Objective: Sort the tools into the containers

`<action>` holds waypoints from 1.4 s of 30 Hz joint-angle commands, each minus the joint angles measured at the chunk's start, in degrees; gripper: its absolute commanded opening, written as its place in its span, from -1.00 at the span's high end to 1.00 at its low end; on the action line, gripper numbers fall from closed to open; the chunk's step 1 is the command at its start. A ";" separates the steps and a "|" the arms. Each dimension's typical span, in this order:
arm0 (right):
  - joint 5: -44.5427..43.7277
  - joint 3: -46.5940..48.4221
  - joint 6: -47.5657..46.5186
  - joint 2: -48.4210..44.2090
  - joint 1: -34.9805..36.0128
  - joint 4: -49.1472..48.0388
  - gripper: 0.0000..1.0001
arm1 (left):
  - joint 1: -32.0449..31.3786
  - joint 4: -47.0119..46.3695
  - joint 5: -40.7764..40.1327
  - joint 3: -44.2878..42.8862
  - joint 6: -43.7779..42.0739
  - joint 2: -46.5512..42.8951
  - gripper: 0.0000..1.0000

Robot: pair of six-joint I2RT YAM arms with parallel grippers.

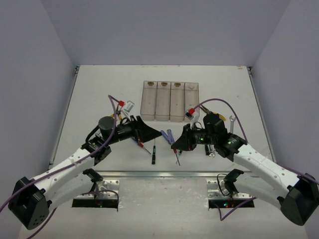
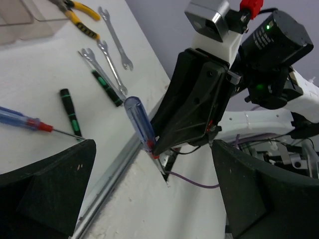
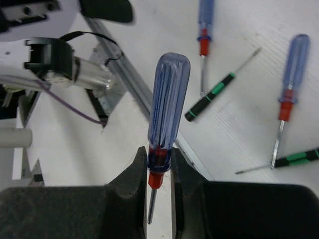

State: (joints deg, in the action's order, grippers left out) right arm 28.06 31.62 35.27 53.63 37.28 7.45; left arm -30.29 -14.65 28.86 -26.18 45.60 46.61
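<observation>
**A:** How far along is the sorting?

**B:** Barely begun, it seems. The four bins (image 1: 156, 107) show no tools. The wrenches (image 2: 112, 46), pliers (image 2: 79, 15) and other screwdrivers (image 3: 288, 79) lie on the counter (image 1: 99, 99).

**A:** And the hands?

**B:** The right hand (image 3: 159, 159) is clamped on a blue-handled screwdriver (image 3: 168, 99) at its red collar, well apart from the bins. The left hand (image 2: 149, 199) gapes wide and holds nothing.

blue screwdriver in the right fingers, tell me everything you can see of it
The blue-handled screwdriver has a translucent, fluted blue handle with a rounded end, seemingly plastic, a red collar and a thin metal shaft. The right fingers pinch it at the collar and handle base. It stands tilted, handle uppermost, shaft running down between the fingers; whether its tip touches the table is unclear.
</observation>
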 commanded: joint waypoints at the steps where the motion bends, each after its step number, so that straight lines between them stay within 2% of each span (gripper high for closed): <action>1: 13.95 1.20 -0.85 -2.21 0.16 -10.66 1.00 | -8.52 -13.89 -1.93 -6.54 2.60 4.54 -0.98; 5: 15.36 0.99 0.17 -3.57 0.21 -13.18 1.00 | -11.77 -11.67 -6.89 -7.83 1.76 6.97 -0.82; 10: 17.00 1.67 0.93 -2.99 0.25 -15.60 1.00 | -14.42 -11.95 -8.49 -9.05 2.54 10.83 -0.29; 14: 16.96 1.68 1.73 -2.60 0.23 -17.22 1.00 | -16.32 -10.79 -10.25 -10.94 1.83 12.85 -0.01; 17: 13.61 1.78 1.60 -3.36 0.25 -16.41 1.00 | -17.12 -9.52 -10.41 -12.23 1.25 13.64 0.90; 18: 12.24 1.82 1.65 -3.62 0.25 -16.24 1.00 | -17.17 -9.22 -10.62 -12.32 1.25 13.69 1.00; 20: 6.83 1.87 1.65 -4.72 0.23 -14.33 0.97 | -17.17 -7.02 -12.69 -13.14 0.95 13.37 1.00; 21: 3.42 1.87 1.65 -5.16 0.19 -13.28 0.86 | -17.17 -4.40 -14.92 -13.79 0.30 13.19 1.00; 22: 0.26 1.95 1.62 -5.63 0.16 -11.69 0.55 | -17.16 -1.60 -17.34 -14.99 -0.49 13.12 1.00; 23: -2.34 2.18 1.52 -6.16 0.16 -8.96 -0.17 | -17.11 1.56 -20.17 -17.33 -1.54 13.26 1.00; 24: -5.48 2.64 1.21 -7.07 0.16 -5.84 -0.66 | -16.75 6.52 -24.37 -19.83 -3.17 14.14 1.00; 25: -9.15 3.31 0.68 -8.37 0.16 -2.31 -0.90 | -16.08 13.31 -29.96 -22.49 -5.38 15.77 1.00; 26: -16.04 3.92 0.45 -9.34 0.10 3.34 -0.98 | -15.09 18.25 -33.23 -26.92 -7.05 17.35 1.00; 28: -29.10 4.78 0.72 -12.33 0.16 12.69 -0.98 | -10.67 27.81 -37.46 -35.42 -9.53 22.87 1.00; 31: -40.18 3.85 1.72 -18.14 0.16 18.96 -0.98 | -2.91 38.19 -41.86 -46.65 -14.83 36.53 1.00; 34: -42.96 1.90 1.14 -24.26 0.16 19.75 -0.98 | 0.45 49.16 -47.31 -60.18 -17.90 48.52 1.00; 37: -43.78 1.43 -0.38 -28.56 0.16 20.35 -0.98 | 1.68 54.74 -52.86 -73.84 -19.95 57.71 1.00; 42: -41.85 0.70 -4.06 -28.36 0.16 21.21 -0.98 | 3.36 61.21 -56.77 -91.52 -23.57 74.53 1.00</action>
State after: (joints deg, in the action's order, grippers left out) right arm -11.74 33.19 35.00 24.23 37.58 27.28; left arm -27.56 37.84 -21.70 -104.67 27.09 112.89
